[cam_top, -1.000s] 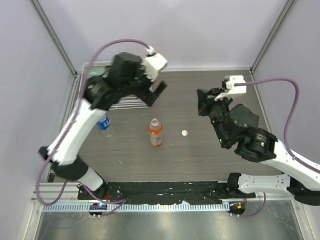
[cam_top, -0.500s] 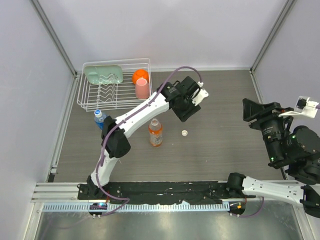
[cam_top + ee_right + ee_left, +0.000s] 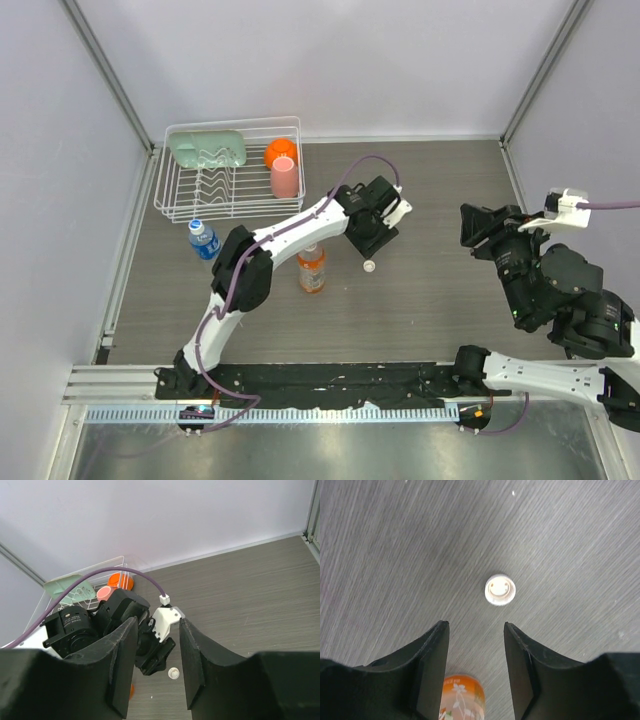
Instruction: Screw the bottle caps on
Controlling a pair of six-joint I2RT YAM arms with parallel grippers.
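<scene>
Hovering over the bench (image 3: 440,290), my left gripper (image 3: 474,625): half open, empty, a white cap (image 3: 500,589) lying just beyond its fingertips. Orange bottle (image 3: 311,268): upright, near that cap. Blue-labelled bottle (image 3: 204,240): upright, beside the dish rack (image 3: 232,185). My right gripper (image 3: 157,622): parted, empty, well apart.

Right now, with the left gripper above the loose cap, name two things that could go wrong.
The white cap is small and lies flat on the table, so the open left gripper may nudge it away instead of pinching it. The orange drink bottle stands close by the gripper; a sideways move could tip it.
</scene>
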